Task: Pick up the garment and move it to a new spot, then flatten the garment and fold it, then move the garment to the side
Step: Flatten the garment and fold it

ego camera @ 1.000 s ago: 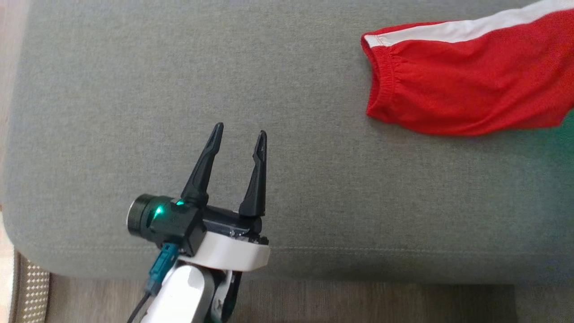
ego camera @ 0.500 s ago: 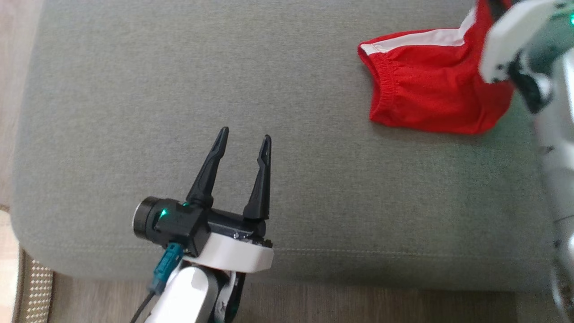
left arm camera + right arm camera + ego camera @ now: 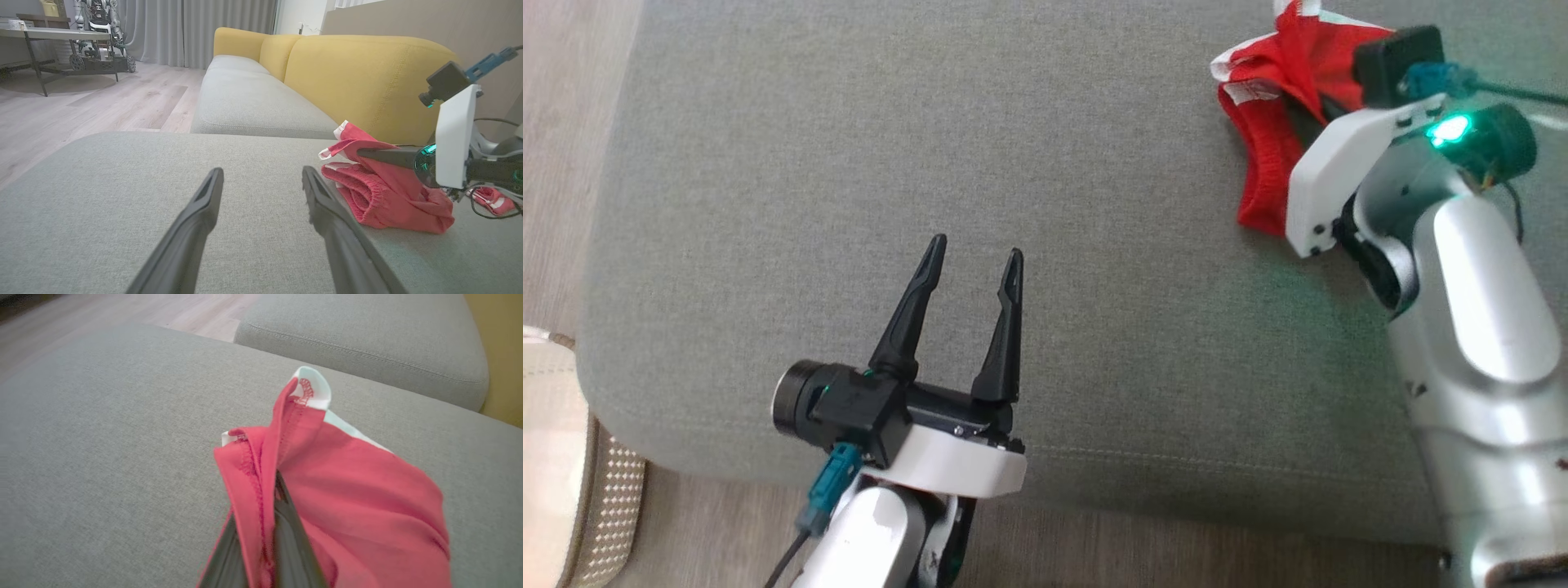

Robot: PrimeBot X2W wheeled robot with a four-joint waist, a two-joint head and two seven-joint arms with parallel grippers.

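Red garment (image 3: 1262,175) is at the far right of the grey cushion (image 3: 849,163), close to the yellow backrest (image 3: 367,69). It's all bunched up: one edge with white trim is pulled up into a peak while the rest slumps on the cushion, the gathered elastic edge facing left.

The right gripper (image 3: 271,490) is clamped on it. In the right wrist view both dark fingers sit tight together with a fold of red fabric pinched between them, and the stitched hem sticks up just past the tips. From the left wrist view you can see one of those fingers poking level into the cloth from the right. Green light is glowing on that wrist.

The left gripper (image 3: 977,245) is well apart from the garment, over the near left part of the cushion, close to its front edge. Its fingers are spread and point toward the far side. Wood floor (image 3: 102,102) runs off to the left of the couch.
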